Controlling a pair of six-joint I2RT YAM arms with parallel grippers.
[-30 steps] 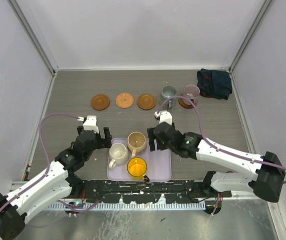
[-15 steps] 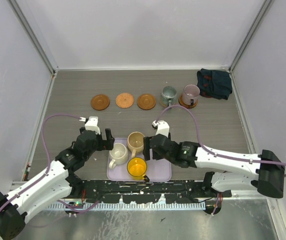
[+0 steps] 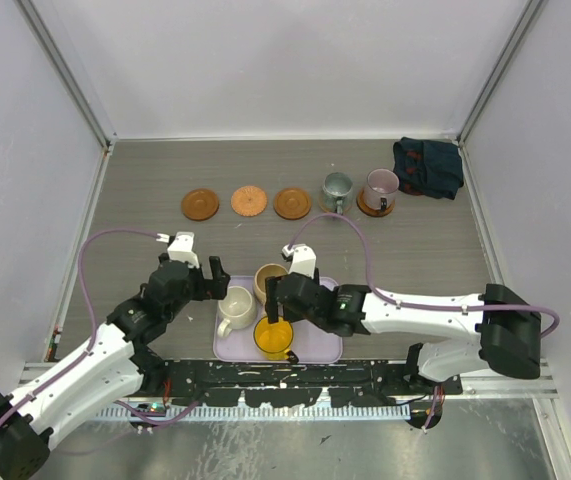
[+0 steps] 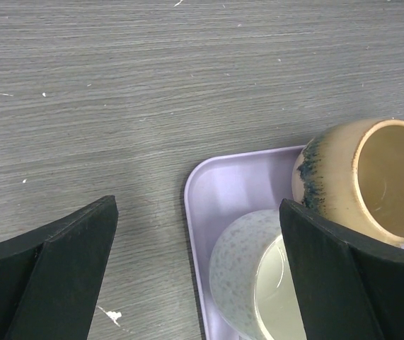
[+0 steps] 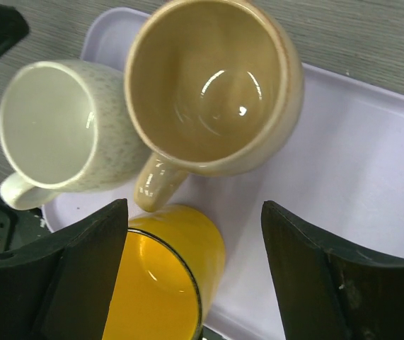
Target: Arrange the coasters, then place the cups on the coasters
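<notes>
Top external: five cups [image 3: 236, 305] [image 3: 269, 278] [image 3: 274, 337] [image 3: 337, 185] [image 3: 381, 184], five coasters [image 3: 200, 204] [image 3: 249, 201] [image 3: 292, 203] [image 3: 323, 203] [image 3: 373, 210]

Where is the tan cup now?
Top view: the tan cup sits on the tray's far side, right of the white cup, behind the yellow cup, partly under the right gripper.

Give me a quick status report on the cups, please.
Left fingers open at tray. Right fingers open over yellow cup. Three cups on tray, three coasters bare. Cups packed close.
</notes>
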